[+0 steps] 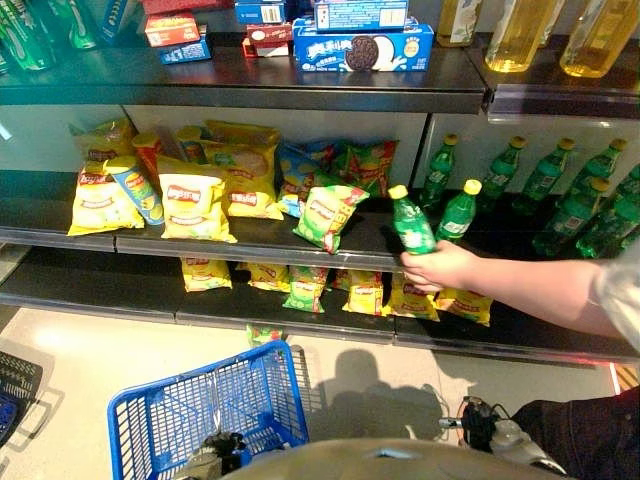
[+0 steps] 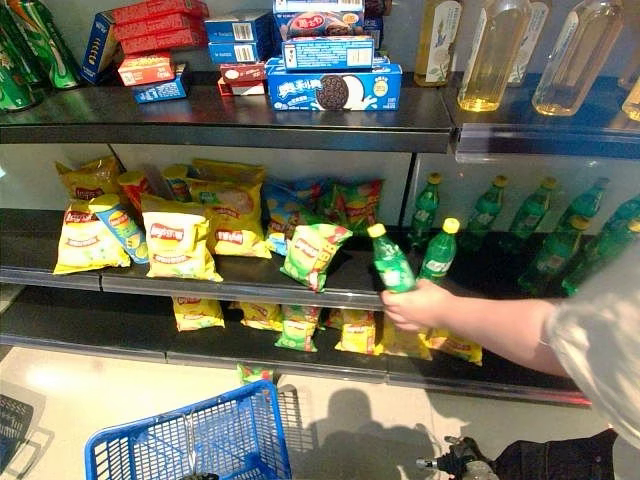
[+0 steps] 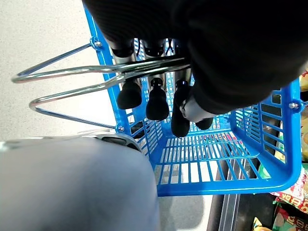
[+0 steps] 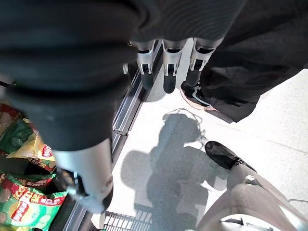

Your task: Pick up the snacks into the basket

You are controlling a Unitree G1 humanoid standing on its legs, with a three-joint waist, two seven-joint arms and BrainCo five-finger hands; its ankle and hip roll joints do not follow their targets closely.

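Yellow snack bags (image 1: 195, 208) and a green snack bag (image 1: 325, 215) lie on the middle shelf, with more bags (image 1: 305, 287) on the bottom shelf. A small green bag (image 1: 262, 335) sits at the floor edge just past the blue wire basket (image 1: 200, 410). My left hand (image 3: 154, 96) is shut on the basket's metal handles (image 3: 96, 72), and the basket (image 3: 216, 183) hangs empty under it. My right hand (image 4: 166, 67) hangs over the floor beside the shelf, fingers straight, holding nothing.
A person's hand (image 1: 440, 268) reaches in from the right and grips a green bottle (image 1: 410, 222) on the middle shelf, among other green bottles (image 1: 545, 180). Cookie boxes (image 1: 360, 48) share the top shelf with green cans and bottles of yellow drink. A dark basket (image 1: 15, 385) sits on the floor at left.
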